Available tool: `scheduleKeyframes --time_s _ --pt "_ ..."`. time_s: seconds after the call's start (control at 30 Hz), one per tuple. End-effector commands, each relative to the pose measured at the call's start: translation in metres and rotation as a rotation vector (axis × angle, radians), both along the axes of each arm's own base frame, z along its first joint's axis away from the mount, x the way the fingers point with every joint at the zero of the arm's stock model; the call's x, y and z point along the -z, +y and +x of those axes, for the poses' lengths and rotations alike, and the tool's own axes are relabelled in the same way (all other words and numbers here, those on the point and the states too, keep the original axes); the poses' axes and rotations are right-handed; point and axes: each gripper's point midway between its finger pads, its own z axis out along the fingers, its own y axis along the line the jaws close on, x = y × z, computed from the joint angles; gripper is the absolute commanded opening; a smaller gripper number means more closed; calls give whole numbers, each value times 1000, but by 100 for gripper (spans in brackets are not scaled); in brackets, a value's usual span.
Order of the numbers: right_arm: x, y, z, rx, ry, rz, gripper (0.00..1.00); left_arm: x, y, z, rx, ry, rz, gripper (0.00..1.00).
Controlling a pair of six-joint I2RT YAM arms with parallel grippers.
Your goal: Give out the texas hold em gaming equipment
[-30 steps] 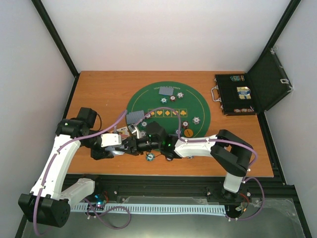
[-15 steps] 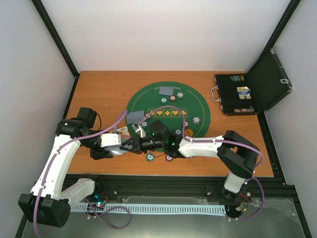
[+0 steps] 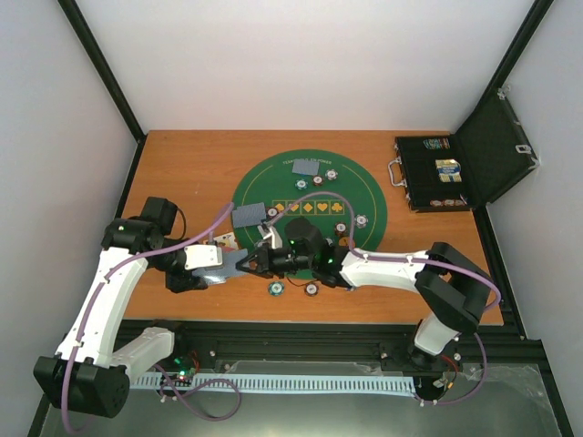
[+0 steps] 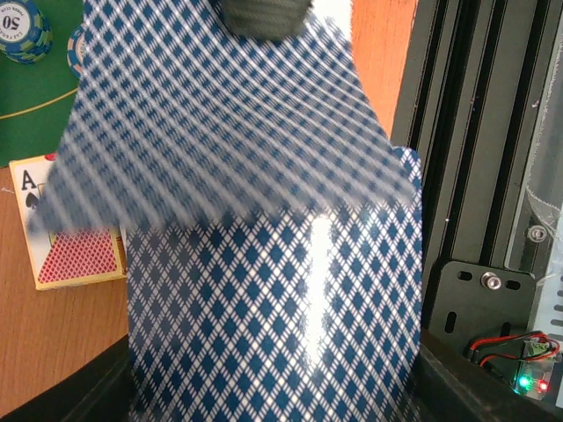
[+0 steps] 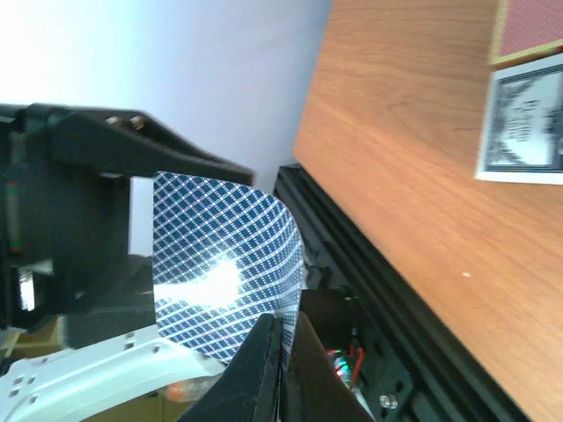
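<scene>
Closing over the last second, the right gripper (image 5: 283, 332) now has its fingertips pinched together on one edge of the top card (image 4: 220, 132), whereas a moment ago its jaws stood apart as the arm reached in from the right. The left gripper (image 3: 228, 266) has not changed: it is clamped on the deck (image 4: 273, 334) of blue-checked cards, held above the near left part of the table (image 3: 182, 164), just off the near-left rim of the green mat (image 3: 373, 196). In the left wrist view the top card sits skewed and blurred over the rest of the deck, so it looks to be starting to slide free; I judge the next card is about to be dealt out. Two small groups of cards (image 3: 308, 167) already lie on the mat, one far and one left, with striped chips (image 3: 318, 179) beside them and two more chips on the wood at the near edge. As for writing, one blue-edged chip (image 4: 19, 26) reads "50", and a yellow-edged, red-patterned pack (image 4: 79, 237) on the wood shows an "A" over a black spade. The pale arc of lettering on the mat's far side and the labels inside the open black case (image 3: 437, 177) are too small to read.
</scene>
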Motion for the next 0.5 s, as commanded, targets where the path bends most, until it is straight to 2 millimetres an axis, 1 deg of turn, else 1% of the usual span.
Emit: scheduleKeyframes --time_s 0.0,0.13,0.23,0.33,0.43,0.47 --pt "17 -22 14 60 0 -79 3 -15 -8 0 22 -40 -50 2" --pt "16 -41 32 97 -8 -94 3 -15 -7 1 21 -41 -46 2" --pt "13 -62 55 135 -23 -112 3 -15 -7 1 20 -40 -45 2" --pt "10 -89 95 187 -47 -149 3 -16 -7 0 20 -40 -45 2" --pt "9 -117 148 242 -98 -218 3 -17 -7 0 19 -42 -45 2" --pt "0 -123 171 268 -135 -235 3 -17 -7 0 19 -42 -45 2"
